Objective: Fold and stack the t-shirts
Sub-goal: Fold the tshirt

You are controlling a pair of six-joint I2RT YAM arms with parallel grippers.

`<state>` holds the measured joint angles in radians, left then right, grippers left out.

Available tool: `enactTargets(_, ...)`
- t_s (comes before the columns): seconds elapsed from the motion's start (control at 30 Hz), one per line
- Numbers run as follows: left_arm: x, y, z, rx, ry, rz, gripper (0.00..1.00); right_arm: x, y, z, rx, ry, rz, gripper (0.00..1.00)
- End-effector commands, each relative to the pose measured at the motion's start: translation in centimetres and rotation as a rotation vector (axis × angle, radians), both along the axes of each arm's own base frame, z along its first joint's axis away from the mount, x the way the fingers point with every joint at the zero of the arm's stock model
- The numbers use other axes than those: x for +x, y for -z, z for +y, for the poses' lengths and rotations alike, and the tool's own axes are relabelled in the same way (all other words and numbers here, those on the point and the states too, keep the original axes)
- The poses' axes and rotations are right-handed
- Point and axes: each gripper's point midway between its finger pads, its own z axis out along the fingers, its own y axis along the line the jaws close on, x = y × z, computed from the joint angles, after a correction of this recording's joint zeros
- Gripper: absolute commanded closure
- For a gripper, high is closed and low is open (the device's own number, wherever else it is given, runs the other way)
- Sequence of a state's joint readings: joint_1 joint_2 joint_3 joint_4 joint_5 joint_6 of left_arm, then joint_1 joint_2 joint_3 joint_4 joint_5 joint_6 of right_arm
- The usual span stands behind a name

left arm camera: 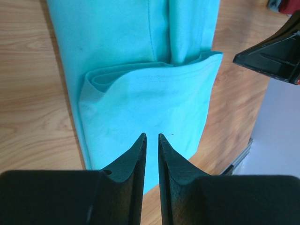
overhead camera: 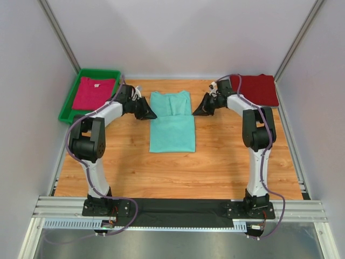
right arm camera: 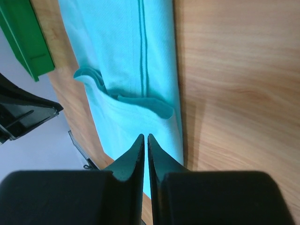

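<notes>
The mint-teal t-shirt (overhead camera: 172, 127) lies flat in the middle of the table, folded into a narrow strip with its sleeves turned in. It also shows in the left wrist view (left arm camera: 140, 56) and the right wrist view (right arm camera: 131, 47). My left gripper (overhead camera: 146, 113) (left arm camera: 151, 136) hovers at its left upper edge, its jaws nearly closed and holding nothing. My right gripper (overhead camera: 199, 110) (right arm camera: 146, 136) hovers at its right upper edge, also closed and empty. The magenta-pink t-shirt (overhead camera: 94, 93) lies in the tray. The dark red t-shirt (overhead camera: 259, 89) lies folded at the back right.
A green plastic tray (overhead camera: 67, 105) stands at the back left and shows in the right wrist view (right arm camera: 23, 37). White walls close the sides and back. Bare wooden table lies in front of the teal shirt.
</notes>
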<state>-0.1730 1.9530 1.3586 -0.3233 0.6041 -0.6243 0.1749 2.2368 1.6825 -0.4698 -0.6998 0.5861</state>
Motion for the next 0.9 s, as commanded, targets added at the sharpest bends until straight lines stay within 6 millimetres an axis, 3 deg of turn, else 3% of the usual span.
enactTargets(0.0, -1.9, 0.8, -1.4, -0.046, 0.030, 0.035, 0.77, -1.5, -1.4, 1.7, 0.040, -0.050, -0.020, 0.93)
enactTargets(0.17, -5.6, 3.6, -2.1, -0.019, 0.030, 0.153, 0.83, -3.8, 0.4, 2.6, 0.051, -0.078, 0.027, 0.92)
enactTargets(0.2, -7.1, 4.5, -1.9, 0.010, 0.037, 0.188, 0.83, -4.7, 1.2, 2.5, 0.048, -0.082, 0.043, 0.92)
enactTargets(0.23, -7.5, 4.4, -1.7, 0.038, 0.037, 0.175, 0.83, -5.1, 1.0, 2.5, 0.045, -0.095, 0.031, 0.92)
enactTargets(0.43, -13.8, 6.7, -1.7, 0.088, 0.055, 0.269, 0.83, -9.5, 3.9, 0.9, -0.024, -0.123, 0.096, 0.92)
enactTargets(0.47, -15.6, 7.2, -2.3, 0.098, 0.087, 0.288, 0.83, -10.0, 3.6, 0.6, -0.031, -0.134, 0.079, 0.92)
enactTargets(0.5, -16.3, 7.5, -2.3, 0.116, 0.093, 0.292, 0.83, -11.6, 4.6, 0.1, -0.047, -0.137, 0.116, 0.92)
enactTargets(0.57, -18.6, 8.0, -2.3, 0.136, 0.110, 0.319, 0.83, -13.2, 4.7, -0.2, -0.056, -0.163, 0.120, 0.92)
enactTargets(0.6, -19.5, 8.1, -2.7, 0.144, 0.119, 0.324, 0.83, -14.0, 4.0, -0.6, -0.065, -0.162, 0.109, 0.92)
enactTargets(0.67, -21.3, 7.9, -2.3, 0.159, 0.120, 0.314, 0.83, -17.2, 4.8, -1.5, -0.080, -0.164, 0.157, 0.92)
enactTargets(0.7, -21.9, 7.7, -2.3, 0.159, 0.118, 0.311, 0.83, -17.6, 3.4, -1.6, -0.076, -0.162, 0.114, 0.92)
enactTargets(0.73, -22.3, 6.4, -2.5, 0.144, 0.112, 0.276, 0.83, -18.5, 3.3, -1.8, -0.079, -0.160, 0.118, 0.92)
enactTargets(0.77, -23.4, 6.6, -2.0, 0.146, 0.106, 0.288, 0.82, -20.3, 3.8, -2.3, -0.084, -0.158, 0.144, 0.91)
enactTargets(0.87, -24.4, 4.5, -0.9, 0.159, 0.080, 0.225, 0.74, -21.7, 2.1, -2.5, -0.067, -0.148, 0.111, 0.90)
